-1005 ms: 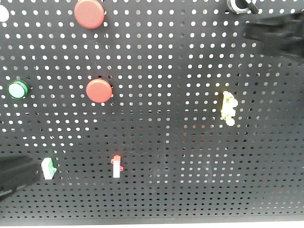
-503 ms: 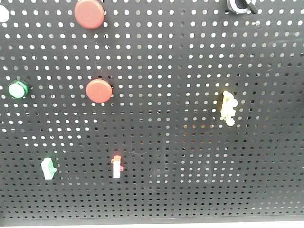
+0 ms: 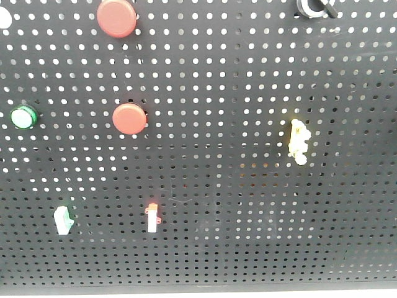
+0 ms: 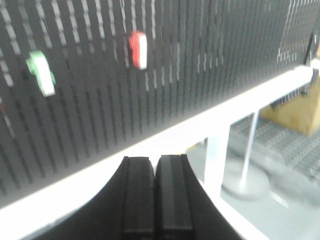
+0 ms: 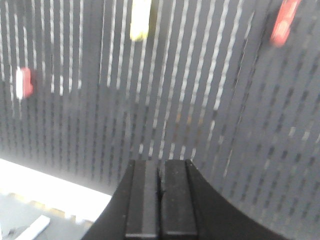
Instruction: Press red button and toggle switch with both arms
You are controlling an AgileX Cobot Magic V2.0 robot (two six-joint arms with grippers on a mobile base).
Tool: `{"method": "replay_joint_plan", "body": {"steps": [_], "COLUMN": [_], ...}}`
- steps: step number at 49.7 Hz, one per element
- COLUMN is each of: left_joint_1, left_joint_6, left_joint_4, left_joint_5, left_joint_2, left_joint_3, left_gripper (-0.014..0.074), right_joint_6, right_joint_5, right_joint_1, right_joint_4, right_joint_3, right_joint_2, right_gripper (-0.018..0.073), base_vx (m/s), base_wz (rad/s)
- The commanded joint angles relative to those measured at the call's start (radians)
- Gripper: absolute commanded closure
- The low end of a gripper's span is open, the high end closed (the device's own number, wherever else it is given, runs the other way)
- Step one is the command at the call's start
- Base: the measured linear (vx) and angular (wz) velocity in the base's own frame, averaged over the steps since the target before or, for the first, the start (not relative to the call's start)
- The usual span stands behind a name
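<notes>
Presently: black perforated pegboard carries controls | round red button centre-left, small white green-tipped toggle switch lower-left | left gripper and right gripper pads pressed together, likely for poking | both clear of board.

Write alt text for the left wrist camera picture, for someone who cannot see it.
A black gripper with its two fingers pressed shut fills the bottom centre, facing a black perforated board. On the board sit a small white switch with a green tip at upper left and a white switch with a red tip to its right; a white frame rail runs beneath.
</notes>
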Motion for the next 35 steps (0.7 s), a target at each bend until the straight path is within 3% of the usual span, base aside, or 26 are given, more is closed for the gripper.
{"method": "replay_joint_plan", "body": {"steps": [1, 22, 26, 35], "left_joint_1": [0.001, 0.010, 0.073, 0.261], "left_joint_6": [-0.009, 0.002, 0.034, 0.032], "left_joint_4": [-0.013, -0.001, 0.062, 0.068], "left_joint_5": [-0.058, -0.080, -0.167, -0.370], "left_joint_2": [0.010, 0.006, -0.015, -0.111], "left_joint_3": [-0.026, -0.001, 0.047, 0.240], "left_gripper": [0.0595, 0.0595, 0.0595, 0.0595], "right_joint_6": [-0.001, -0.002, -0.002, -0.002], "right_joint_5": [-0.080, -0.077, -0.077, -0.077], "right_joint_1": [-0.006, -0.006, -0.006, -0.006], "right_joint_4": [0.007, 0.007, 0.007, 0.007], "right_joint_3": [-0.010, -0.002, -0.002, -0.002], "right_joint_2": [0.014, 0.014, 0.014, 0.014], "right_gripper": [0.0562, 0.0562, 0.0562, 0.0562], "base_vx": [0.00, 0.00, 0.00, 0.00], "base_wz": [0.00, 0.00, 0.00, 0.00]}}
